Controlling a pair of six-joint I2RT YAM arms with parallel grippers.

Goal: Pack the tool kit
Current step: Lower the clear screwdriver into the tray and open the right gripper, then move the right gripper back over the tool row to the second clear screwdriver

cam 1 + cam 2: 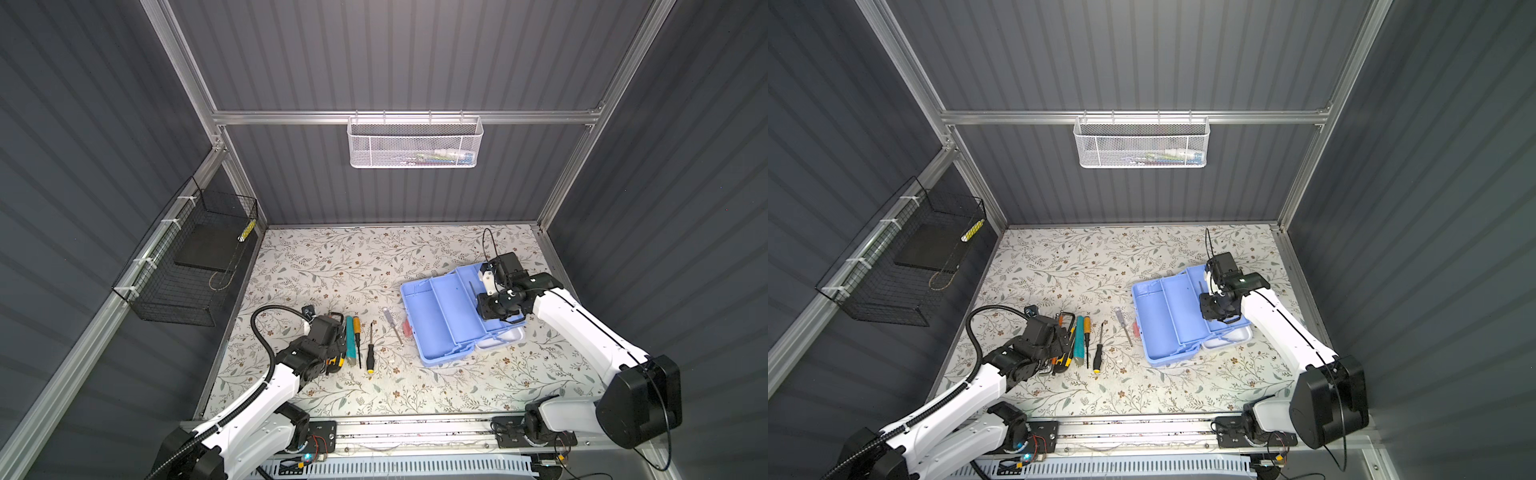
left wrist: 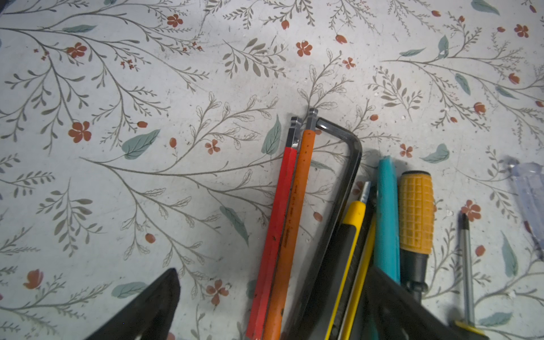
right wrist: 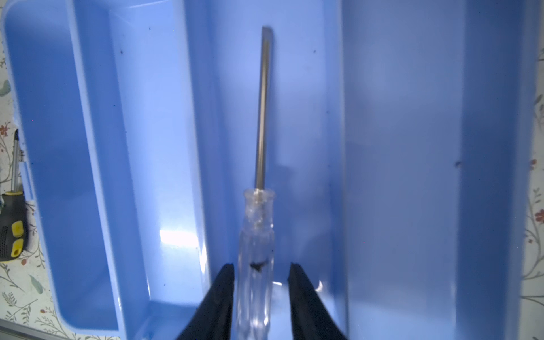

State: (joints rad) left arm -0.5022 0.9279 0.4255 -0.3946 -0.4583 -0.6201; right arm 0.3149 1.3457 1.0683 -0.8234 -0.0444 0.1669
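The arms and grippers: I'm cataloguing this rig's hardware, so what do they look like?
The left arm and right arm have glossy white link shells with black joints. A ribbed black hose loops along the left; a thin black cable arcs over the right wrist. The left gripper and right gripper have black tapered fingers.

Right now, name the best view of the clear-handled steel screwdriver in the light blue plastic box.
Right wrist: the clear-handled steel screwdriver shows shaft and handle in the light blue plastic box. Both top views catch only a sliver of its shaft; the left wrist view misses it.
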